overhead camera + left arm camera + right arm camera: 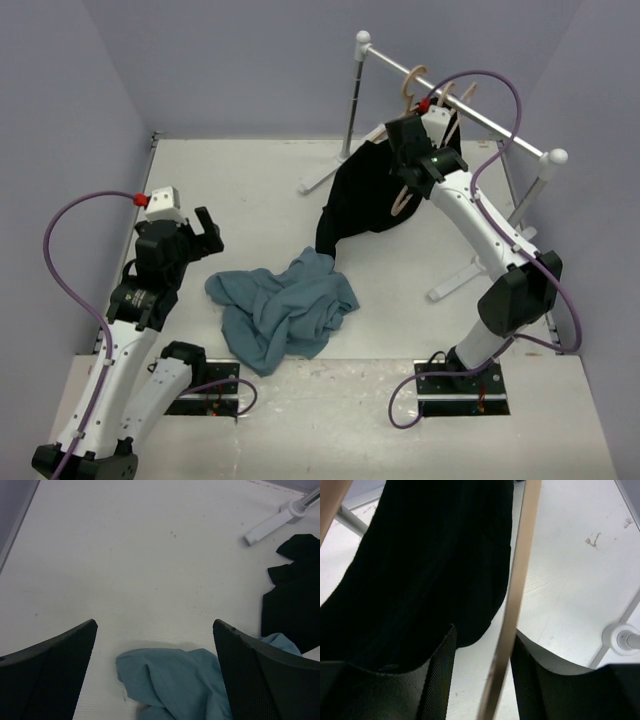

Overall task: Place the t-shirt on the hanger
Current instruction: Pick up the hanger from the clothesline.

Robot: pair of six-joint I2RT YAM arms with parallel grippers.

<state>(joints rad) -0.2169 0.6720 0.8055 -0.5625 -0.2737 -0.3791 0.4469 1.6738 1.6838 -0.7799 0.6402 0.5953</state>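
left pincer [155, 625] spread wide, near crumpled blue-grey cotton t-shirt [285, 305] | right pincer [483, 635] spread, straddling pale beige wooden hanger [512, 595] (black garment [420, 555] just behind)

T-shirt [285, 310]: soft matt cloth, creased. Hanger [512, 605]: smooth, pale, wood-like. Rail [490, 117]: glossy metal. Table [150, 555]: matt, smooth.

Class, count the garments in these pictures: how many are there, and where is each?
2. The blue-grey t-shirt lies crumpled on the table, near its centre. The black garment hangs from the rail at the far right. No others show.
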